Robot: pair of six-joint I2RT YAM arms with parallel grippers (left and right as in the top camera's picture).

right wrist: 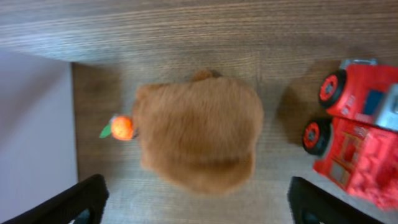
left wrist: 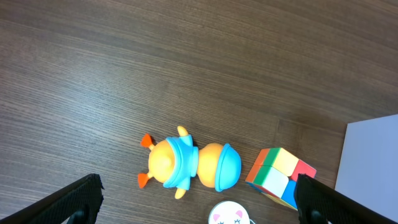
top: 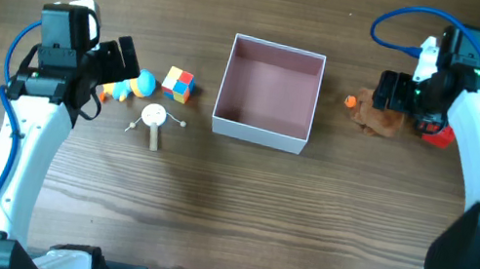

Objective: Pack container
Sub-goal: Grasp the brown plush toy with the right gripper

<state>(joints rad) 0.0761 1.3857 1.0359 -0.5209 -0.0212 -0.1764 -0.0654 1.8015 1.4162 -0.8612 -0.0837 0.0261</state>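
While the left tool [top: 112, 78] gapes, the container [top: 258, 136] lies rightward.

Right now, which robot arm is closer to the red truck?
Right. The right end effector hangs over the brown plush, right beside the truck. The left end effector is far off past the box, above the duck.

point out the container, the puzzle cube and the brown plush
container [top: 268, 90], overhead view, on its bare pink floor
puzzle cube [left wrist: 280, 167], left wrist view, on its upper face
brown plush [right wrist: 199, 132], right wrist view, on the middle of its furry body
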